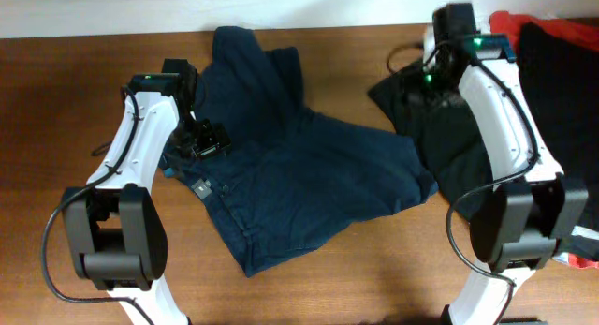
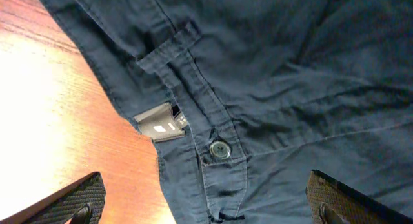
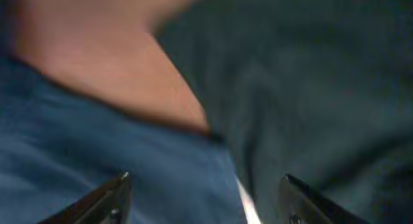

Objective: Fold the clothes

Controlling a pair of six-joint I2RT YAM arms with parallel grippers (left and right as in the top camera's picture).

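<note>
The dark navy shorts (image 1: 299,175) lie spread and crumpled in the middle of the table. In the left wrist view their waistband shows with a button (image 2: 220,149) and a grey label (image 2: 158,126). My left gripper (image 1: 201,138) hovers open over the waistband at the shorts' left edge, with its fingers wide apart (image 2: 206,208) and nothing between them. My right gripper (image 1: 423,80) is open above a black garment (image 1: 440,138) by the shorts' right end. The blurred right wrist view shows its spread fingers (image 3: 203,198) over blue cloth (image 3: 97,153) and dark cloth (image 3: 322,88).
A red garment (image 1: 510,23) and another black one (image 1: 562,81) lie at the back right. Something white (image 1: 585,241) shows at the right edge. Bare wooden table (image 1: 56,100) lies to the left and in front of the shorts.
</note>
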